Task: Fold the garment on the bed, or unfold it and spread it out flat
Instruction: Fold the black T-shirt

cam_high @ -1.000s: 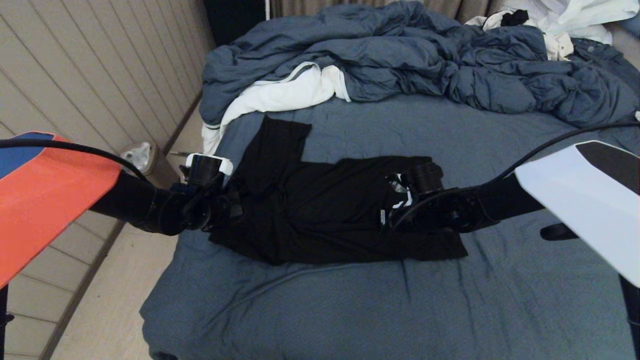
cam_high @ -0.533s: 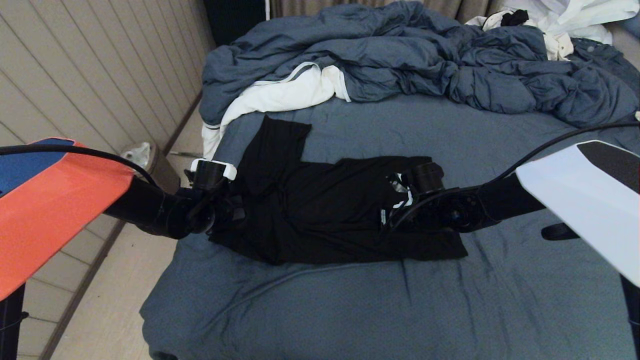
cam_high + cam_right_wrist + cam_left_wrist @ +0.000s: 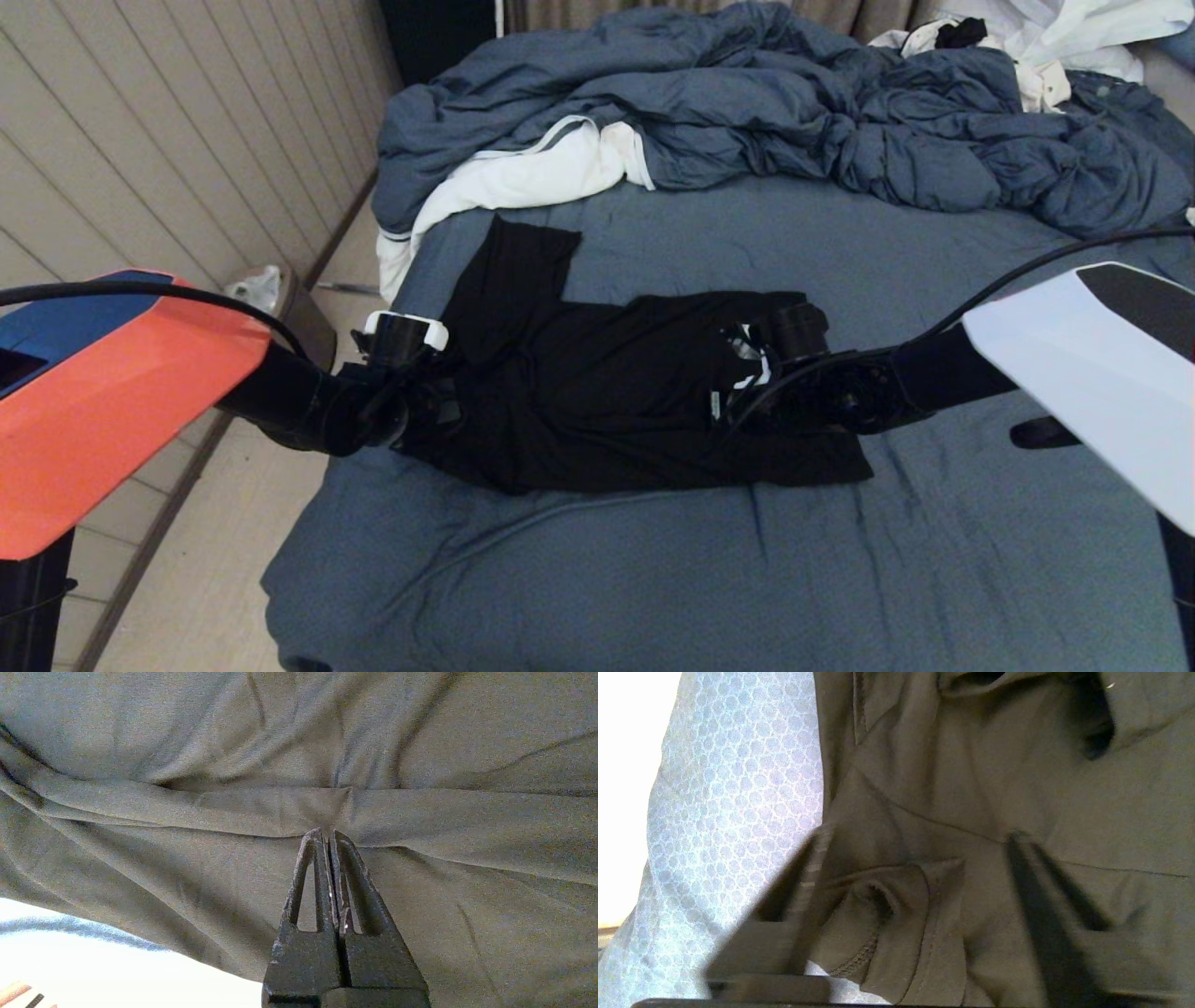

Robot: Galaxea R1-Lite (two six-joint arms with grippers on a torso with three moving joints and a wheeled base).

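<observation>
Lying folded across the bed [image 3: 934,560], the garment [image 3: 597,401] stayed flat. My left gripper [image 3: 920,877] fingers stood wide over its hem; my right gripper [image 3: 327,833] fingers pinched a fold.

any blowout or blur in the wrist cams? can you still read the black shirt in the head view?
Left wrist view: blown-out white strip along one edge, left gripper fingers smeared by blur. Right wrist view: one corner overexposed, right gripper sharp, T-shirt washed to grey-green. Head view: dim and even, T-shirt near featureless black on the bed.
</observation>
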